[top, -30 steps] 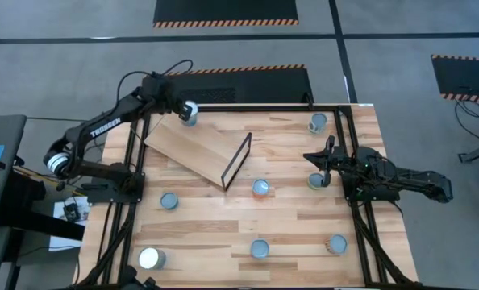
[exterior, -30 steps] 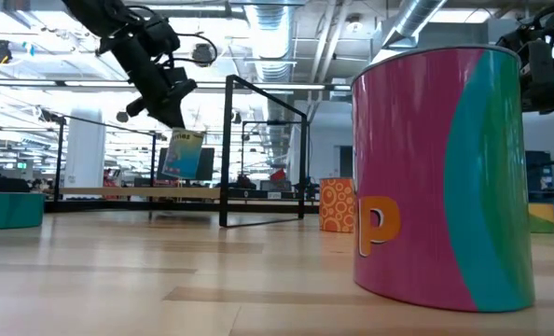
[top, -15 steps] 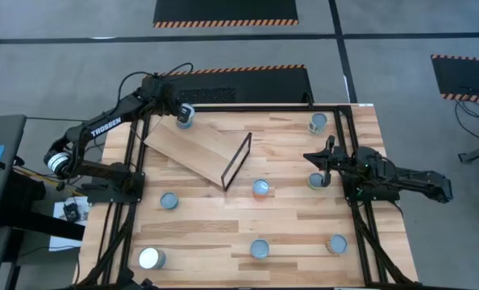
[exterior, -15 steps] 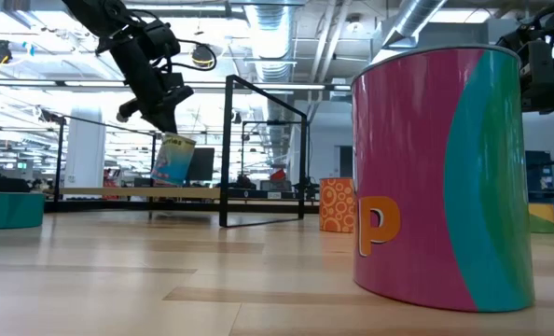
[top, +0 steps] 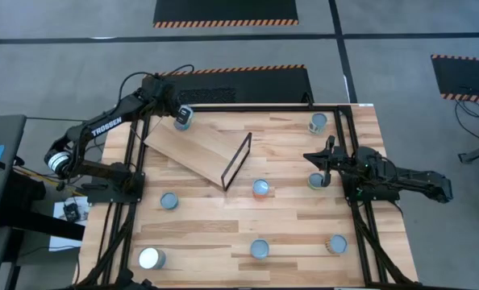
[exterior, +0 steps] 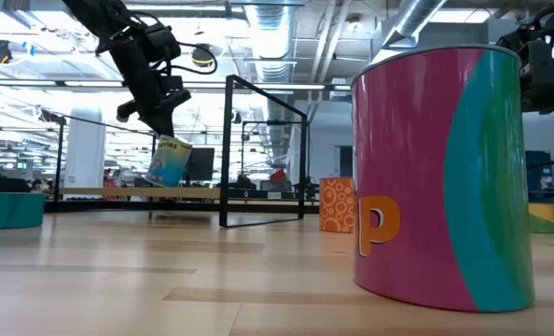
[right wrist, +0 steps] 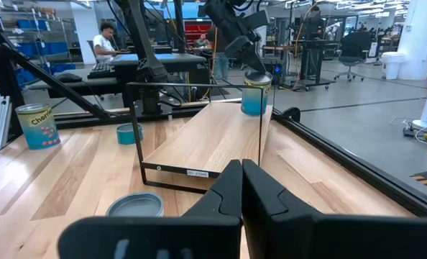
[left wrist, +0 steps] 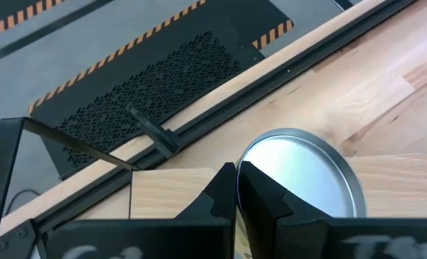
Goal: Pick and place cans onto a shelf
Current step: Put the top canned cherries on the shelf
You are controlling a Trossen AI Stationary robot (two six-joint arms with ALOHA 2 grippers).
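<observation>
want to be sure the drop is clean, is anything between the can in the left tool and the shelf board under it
Nothing visible is. The left tool is shut on the can, tilted just above the left end of the shelf. That part of the board looks bare; its black frame stands at the far end.

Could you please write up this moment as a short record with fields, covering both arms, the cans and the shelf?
left gripper: shut on a can, tilted, at the left end of the shelf
right gripper: shut, empty, hovering near a can at the table's right side
shelf: level wooden board, black frame at its right end
loose cans: seven on the tabletop in the high view
nearest the low camera: pink and teal can
</observation>
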